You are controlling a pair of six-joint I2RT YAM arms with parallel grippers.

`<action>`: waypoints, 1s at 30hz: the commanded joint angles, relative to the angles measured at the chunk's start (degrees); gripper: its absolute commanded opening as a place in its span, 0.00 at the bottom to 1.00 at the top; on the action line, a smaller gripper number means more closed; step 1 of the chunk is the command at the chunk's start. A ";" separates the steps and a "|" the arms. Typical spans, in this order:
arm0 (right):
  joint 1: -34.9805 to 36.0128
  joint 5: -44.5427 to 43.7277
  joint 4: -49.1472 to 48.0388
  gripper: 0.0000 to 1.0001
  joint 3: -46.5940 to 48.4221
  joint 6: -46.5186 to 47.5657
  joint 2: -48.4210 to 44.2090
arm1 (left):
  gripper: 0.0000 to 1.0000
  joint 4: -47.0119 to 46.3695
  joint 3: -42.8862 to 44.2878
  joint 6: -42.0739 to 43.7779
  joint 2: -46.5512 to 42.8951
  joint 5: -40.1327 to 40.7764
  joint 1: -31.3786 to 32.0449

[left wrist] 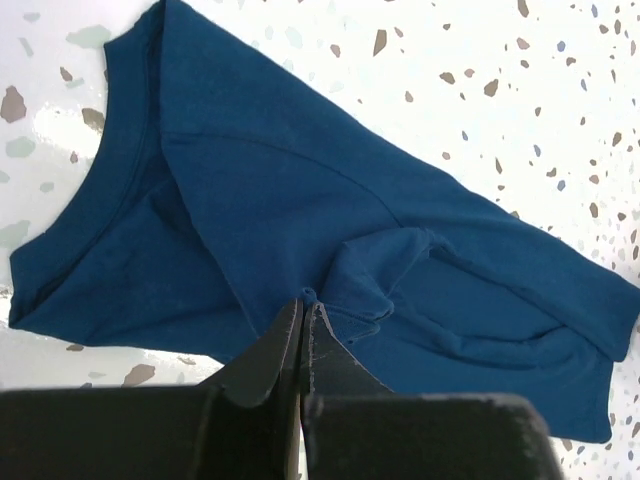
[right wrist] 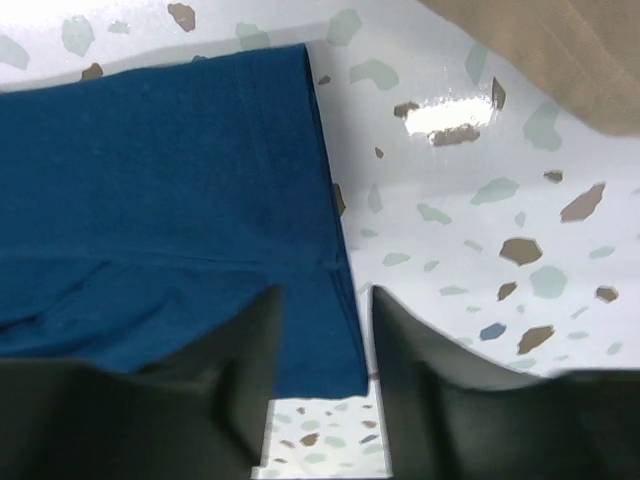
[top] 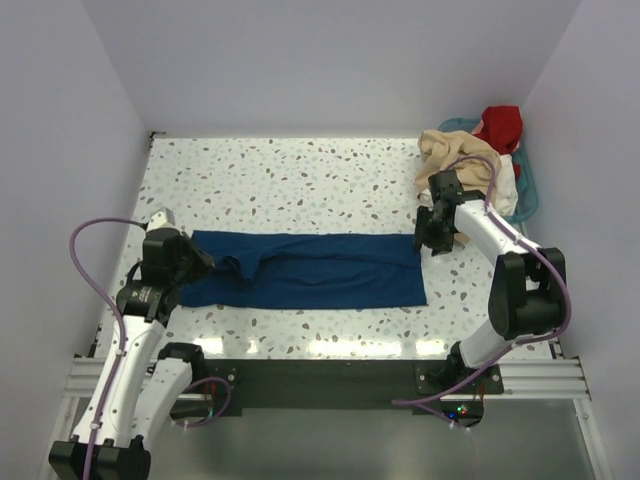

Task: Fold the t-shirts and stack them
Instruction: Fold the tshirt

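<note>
Top view first: the navy t-shirt (top: 305,270) lies as a long flat band on the bench (top: 300,180), with the left jaws at one end and the right jaws at the other. It looks like the lengthwise folds are in, so I'd call this shirt maybe halfway: the crosswise folds are left to do, and there's no stack anywhere yet. Out past the right jaws, the beige t-shirt (top: 455,155), the red t-shirt (top: 500,125) and a white t-shirt (top: 508,190) sit heaped in the teal basket (top: 528,190), with the beige one spilling over the rim toward those jaws. So most of the job is ahead, imo. Left wrist view: the jaws are pinched shut right on a bunched ridge of the navy cloth. The wrinkles all pull in to the tips, so I read that as a grip on the shirt. Ahead of the tips are the neckband and a folded-in sleeve, fairly smooth, with no print showing. Right wrist view: the jaws stand apart with nothing in them. The shirt's hem corner lies just under the gap between them. There's bare bench on the other side and a bit of beige cloth far ahead.
</note>
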State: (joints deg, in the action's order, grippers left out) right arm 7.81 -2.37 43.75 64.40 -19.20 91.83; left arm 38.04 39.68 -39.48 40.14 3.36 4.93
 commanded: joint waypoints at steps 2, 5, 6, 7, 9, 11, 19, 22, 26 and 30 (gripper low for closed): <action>0.45 -2.37 1.25 0.55 1.51 0.66 -3.49 | 0.00 1.33 -2.58 -2.09 -1.99 -1.77 -0.27; 2.99 -2.20 1.34 0.59 2.48 0.66 -5.25 | 0.00 1.77 -3.64 -2.88 -2.08 -1.34 -0.36; 5.00 -1.85 1.17 0.60 2.57 0.48 -5.52 | 0.00 1.69 -3.65 -3.14 -2.08 -1.16 -0.36; 6.24 -0.72 0.47 0.60 2.83 0.22 -5.52 | 0.00 1.42 -3.65 -3.14 -1.65 -1.07 -0.36; 10.28 0.26 -0.33 0.59 3.36 -1.10 -4.82 | 0.00 0.81 -3.56 -2.97 -0.60 -0.55 -0.27; 13.18 2.28 -2.17 0.59 4.41 -3.02 -3.07 | 0.00 -0.24 -3.47 -2.53 2.04 -0.37 -0.36; 29.61 11.50 -10.68 0.55 12.31 -10.32 7.47 | 0.00 -5.87 -4.17 -1.12 12.14 2.97 -0.36; 35.49 16.42 -13.76 0.53 16.35 -14.36 12.73 | 0.00 -6.49 -4.44 -1.12 14.43 2.89 -0.45; 39.55 20.91 -16.41 0.52 22.77 -17.79 19.51 | 0.00 -6.23 -5.75 -1.47 14.09 2.54 -0.88; 44.12 22.41 -16.77 0.49 29.19 -20.00 25.84 | 0.00 -5.96 -6.98 -2.79 13.30 1.13 -1.24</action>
State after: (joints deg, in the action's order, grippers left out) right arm 49.60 16.01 30.11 88.25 -35.16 115.31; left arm 33.76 33.45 -41.36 54.48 4.95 4.36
